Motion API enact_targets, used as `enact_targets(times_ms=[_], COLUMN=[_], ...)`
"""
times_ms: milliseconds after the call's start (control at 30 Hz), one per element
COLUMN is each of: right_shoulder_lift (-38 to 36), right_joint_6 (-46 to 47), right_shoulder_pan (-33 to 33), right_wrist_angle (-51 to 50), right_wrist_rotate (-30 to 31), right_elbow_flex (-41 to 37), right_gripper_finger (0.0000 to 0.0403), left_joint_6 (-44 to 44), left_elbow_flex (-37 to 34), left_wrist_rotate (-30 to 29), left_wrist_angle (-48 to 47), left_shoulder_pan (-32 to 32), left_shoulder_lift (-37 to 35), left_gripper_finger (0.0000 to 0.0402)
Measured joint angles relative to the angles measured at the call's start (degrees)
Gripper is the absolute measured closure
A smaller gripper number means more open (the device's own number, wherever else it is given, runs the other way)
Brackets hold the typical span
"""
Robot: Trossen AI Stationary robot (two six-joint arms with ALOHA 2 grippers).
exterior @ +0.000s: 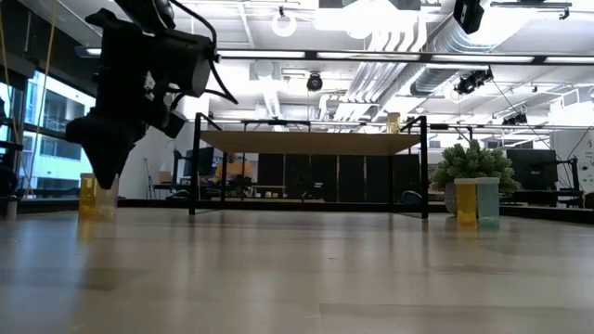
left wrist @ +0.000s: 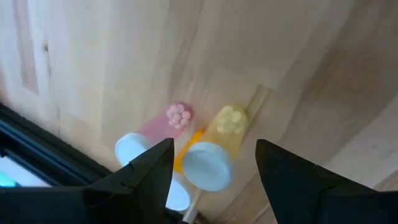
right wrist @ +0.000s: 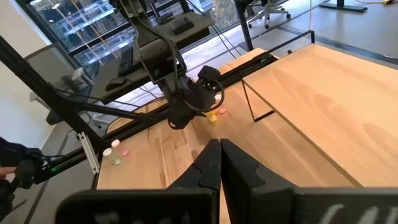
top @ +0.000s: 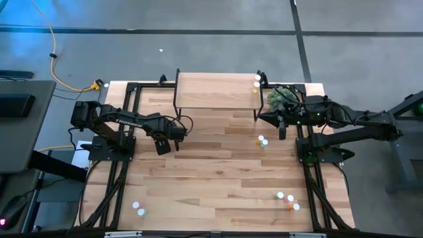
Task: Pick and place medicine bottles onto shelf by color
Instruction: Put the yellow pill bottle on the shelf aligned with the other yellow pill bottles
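A yellow medicine bottle with a white cap stands on the table at the left. A pink bottle, an orange one and another white cap are close beside it. My left gripper points steeply down over this cluster, open, with one finger on either side of the yellow bottle's cap and a gap showing on both sides. In the high view the gripper hides these bottles. The shelf stands at the table's far edge. My right gripper hangs shut and empty above the table's right side.
Two bottles stand at the shelf's right end. A green plant sits just right of the shelf. More bottles stand mid-right, near right and near left. Black frame rails run along both table sides.
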Motion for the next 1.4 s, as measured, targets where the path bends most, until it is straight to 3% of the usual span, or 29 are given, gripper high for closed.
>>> enact_targets(times_ms=[333, 933, 1400], right_shoulder_lift=[0.0, 0.0, 0.0], right_joint_6=[0.0, 0.0, -0.2], right_shoulder_pan=[0.0, 0.0, 0.0], right_wrist_angle=[0.0, 0.0, 0.0], right_wrist_rotate=[-0.1, -0.1, -0.1], right_elbow_flex=[0.0, 0.0, 0.0], right_gripper_finger=[0.0403, 0.0403, 0.0403], left_joint_6=[1.0, 3.0, 3.0], left_elbow_flex=[0.0, 0.0, 0.4], left_wrist_rotate=[0.4, -0.5, -0.3], left_wrist_angle=[-0.5, -1.0, -2.6], left_shoulder_pan=[0.1, 0.1, 0.1], left_shoulder_lift=[0.0, 0.0, 0.0], left_gripper_finger=[0.0195, 0.0285, 0.0289])
